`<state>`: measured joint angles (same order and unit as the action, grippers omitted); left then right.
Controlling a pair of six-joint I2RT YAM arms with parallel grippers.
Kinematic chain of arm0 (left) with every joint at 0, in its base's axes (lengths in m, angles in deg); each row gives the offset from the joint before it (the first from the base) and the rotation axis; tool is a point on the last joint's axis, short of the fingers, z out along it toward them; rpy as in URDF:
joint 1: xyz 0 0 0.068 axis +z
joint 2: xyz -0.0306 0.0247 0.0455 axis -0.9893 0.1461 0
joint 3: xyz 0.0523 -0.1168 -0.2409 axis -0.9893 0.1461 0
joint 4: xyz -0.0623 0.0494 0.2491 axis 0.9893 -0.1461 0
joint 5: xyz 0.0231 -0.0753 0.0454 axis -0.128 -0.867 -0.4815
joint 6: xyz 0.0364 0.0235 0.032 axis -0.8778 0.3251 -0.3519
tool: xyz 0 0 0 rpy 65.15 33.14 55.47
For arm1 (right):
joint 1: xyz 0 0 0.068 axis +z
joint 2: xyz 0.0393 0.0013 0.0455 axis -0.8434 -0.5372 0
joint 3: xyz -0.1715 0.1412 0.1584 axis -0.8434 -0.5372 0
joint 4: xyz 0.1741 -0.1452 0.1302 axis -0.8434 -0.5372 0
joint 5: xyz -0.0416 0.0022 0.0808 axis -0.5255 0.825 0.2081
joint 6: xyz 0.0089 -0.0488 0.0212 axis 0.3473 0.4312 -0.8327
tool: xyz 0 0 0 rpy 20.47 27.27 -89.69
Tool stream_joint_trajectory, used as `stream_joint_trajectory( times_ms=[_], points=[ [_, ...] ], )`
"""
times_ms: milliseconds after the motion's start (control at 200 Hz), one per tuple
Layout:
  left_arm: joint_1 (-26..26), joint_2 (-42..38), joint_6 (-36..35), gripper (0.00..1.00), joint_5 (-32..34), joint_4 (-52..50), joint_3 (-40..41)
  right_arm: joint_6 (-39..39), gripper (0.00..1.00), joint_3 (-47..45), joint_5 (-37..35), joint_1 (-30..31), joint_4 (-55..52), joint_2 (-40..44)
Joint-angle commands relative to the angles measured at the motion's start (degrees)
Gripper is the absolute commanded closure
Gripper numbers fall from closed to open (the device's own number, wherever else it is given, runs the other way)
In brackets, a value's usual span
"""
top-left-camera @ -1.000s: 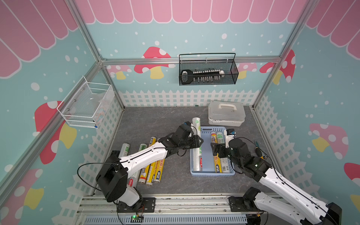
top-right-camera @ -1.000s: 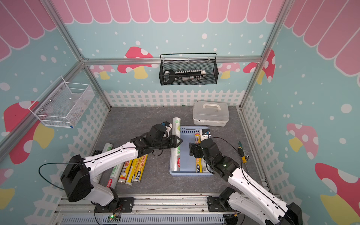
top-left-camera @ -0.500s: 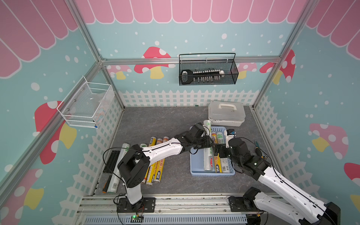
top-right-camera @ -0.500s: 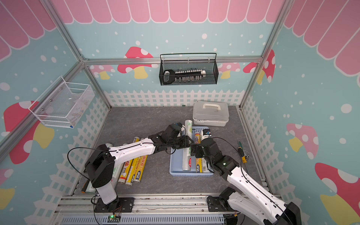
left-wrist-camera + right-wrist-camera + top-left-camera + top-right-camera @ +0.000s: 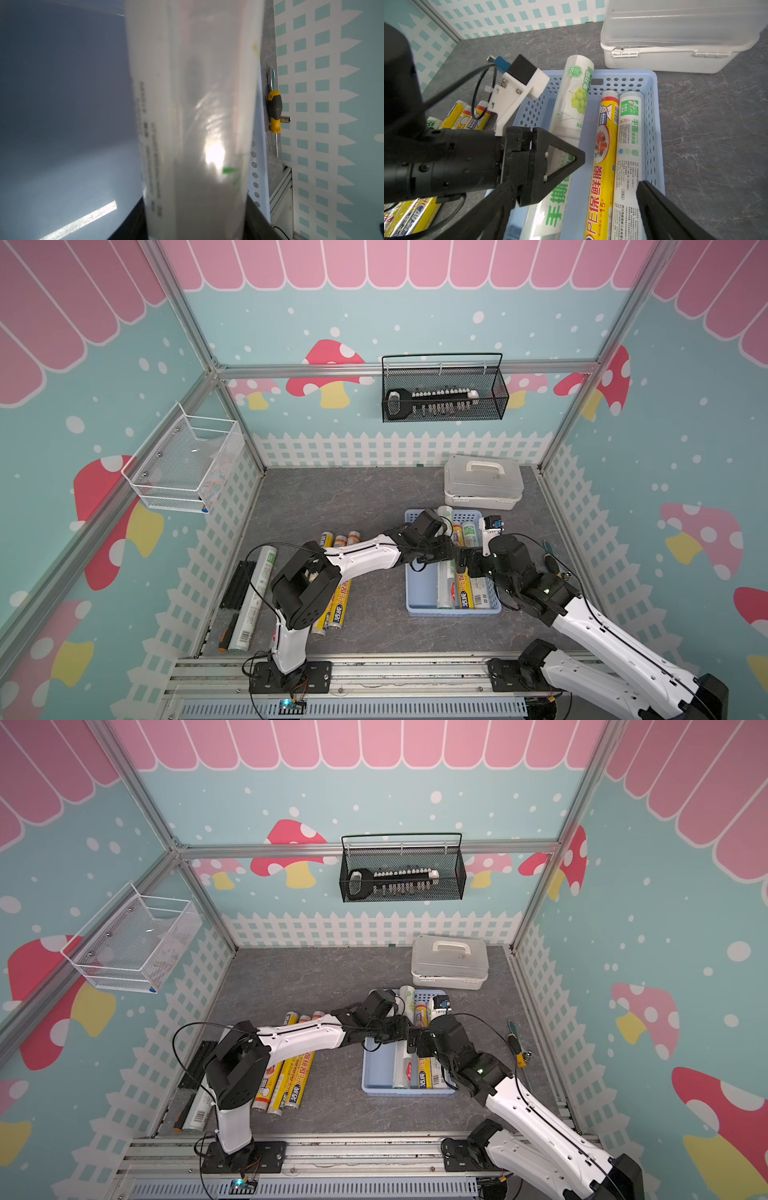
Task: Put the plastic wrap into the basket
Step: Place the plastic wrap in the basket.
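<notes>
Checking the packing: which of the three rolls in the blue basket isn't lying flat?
The grape-picture roll in the left gripper: its far end overhangs the basket rim. The yellow roll and white green-label roll lie flat.

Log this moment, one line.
left gripper: shut on grape-label roll, over basket | right gripper: open, empty | inside: yellow roll, white roll

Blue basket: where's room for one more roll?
Room: the basket floor strip between its wall nearest the loose yellow rolls and the clear roll. Crowded: the other side, where a yellow roll and a white roll touch.
</notes>
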<state>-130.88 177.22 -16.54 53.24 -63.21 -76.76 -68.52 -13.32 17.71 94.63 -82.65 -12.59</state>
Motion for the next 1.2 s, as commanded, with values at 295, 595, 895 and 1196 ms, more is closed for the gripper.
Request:
stream_joint_trajectory(
  times_ms=[295,595,895,1196],
  points=[
    [-0.29,2.80,1.65,0.90,-1.49,4.28,-2.19,0.14,0.04,-1.76,0.74,-0.20,-1.84,-0.83],
    [0.41,-0.08,5.86,0.88,6.76,9.59,4.26,-0.84,0.04,-3.33,0.38,-0.28,-2.11,-0.67],
    [2.47,4.69,6.78,0.80,-4.50,12.22,2.37,-1.02,0.04,-3.42,-0.10,-0.26,-2.07,-1.22],
    [1.99,6.05,2.78,0.71,-6.87,7.64,0.12,-1.65,0.04,-3.36,-0.30,-0.23,-1.90,-2.13]
  ],
)
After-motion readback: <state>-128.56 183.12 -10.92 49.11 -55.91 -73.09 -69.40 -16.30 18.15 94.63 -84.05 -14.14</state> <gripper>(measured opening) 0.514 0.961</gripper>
